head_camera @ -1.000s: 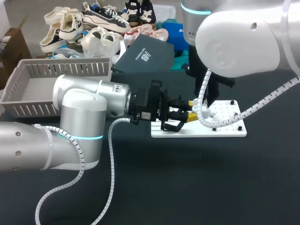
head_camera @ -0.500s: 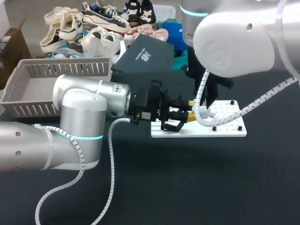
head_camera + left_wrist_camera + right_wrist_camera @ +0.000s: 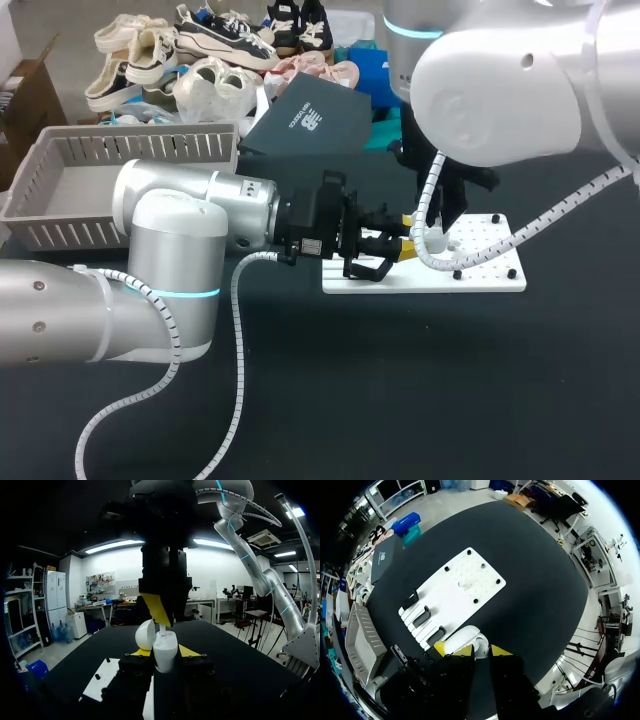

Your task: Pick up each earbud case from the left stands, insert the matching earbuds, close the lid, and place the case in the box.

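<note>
Case [image 3: 165,656] white, lid flipped open, pinched upright in left claw [image 3: 165,651] over the stand end of a white board [image 3: 485,272]. Right claw [image 3: 479,650] sits directly above it, fingers nearly together, seemingly pinching an earbud [image 3: 162,628]. Three black stands [image 3: 422,615] just beside. Black table [image 3: 450,390] open all round. Grey basket [image 3: 120,150] well left.

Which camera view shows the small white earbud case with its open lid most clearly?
The left wrist view: the small white earbud case stands close and central, lid open, held in the left gripper. The right wrist view shows only part of it from above. The head view barely shows it.
</note>
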### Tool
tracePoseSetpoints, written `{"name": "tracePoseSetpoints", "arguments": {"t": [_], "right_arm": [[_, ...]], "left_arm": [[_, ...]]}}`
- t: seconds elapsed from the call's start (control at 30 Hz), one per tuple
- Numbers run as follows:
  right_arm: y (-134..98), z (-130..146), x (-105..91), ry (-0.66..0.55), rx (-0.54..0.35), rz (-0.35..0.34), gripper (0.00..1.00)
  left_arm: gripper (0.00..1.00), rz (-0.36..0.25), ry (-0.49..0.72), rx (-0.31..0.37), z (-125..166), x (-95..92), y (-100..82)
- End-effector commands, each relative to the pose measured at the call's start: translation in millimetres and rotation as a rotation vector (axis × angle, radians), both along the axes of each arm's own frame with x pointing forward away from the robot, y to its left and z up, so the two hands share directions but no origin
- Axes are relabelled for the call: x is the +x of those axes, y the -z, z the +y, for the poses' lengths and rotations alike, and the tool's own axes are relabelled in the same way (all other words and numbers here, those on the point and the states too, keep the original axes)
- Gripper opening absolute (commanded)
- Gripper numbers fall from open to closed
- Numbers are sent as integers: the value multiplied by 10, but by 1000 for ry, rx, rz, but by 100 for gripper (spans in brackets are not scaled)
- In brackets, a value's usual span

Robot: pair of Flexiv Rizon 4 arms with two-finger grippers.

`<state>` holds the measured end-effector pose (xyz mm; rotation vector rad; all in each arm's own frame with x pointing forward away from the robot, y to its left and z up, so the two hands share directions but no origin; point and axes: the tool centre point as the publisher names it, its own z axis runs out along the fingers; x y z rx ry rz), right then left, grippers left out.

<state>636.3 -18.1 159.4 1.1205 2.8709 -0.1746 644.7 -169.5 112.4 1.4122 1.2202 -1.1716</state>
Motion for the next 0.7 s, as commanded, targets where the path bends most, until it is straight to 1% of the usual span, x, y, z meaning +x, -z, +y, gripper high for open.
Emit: {"name": "tracePoseSetpoints", "arguments": {"t": [0.03, 0.57, 0.7], "right_arm": [[14, 2, 10, 3, -1, -4, 0], [68, -2, 29, -11, -11, 12, 0], [70, -2, 26, -12, -11, 14, 24]], "left_arm": [[0, -1, 0, -2, -2, 5, 8], [0, -1, 0, -2, -2, 5, 8], [0, -1, 0, -2, -2, 5, 8]]}}
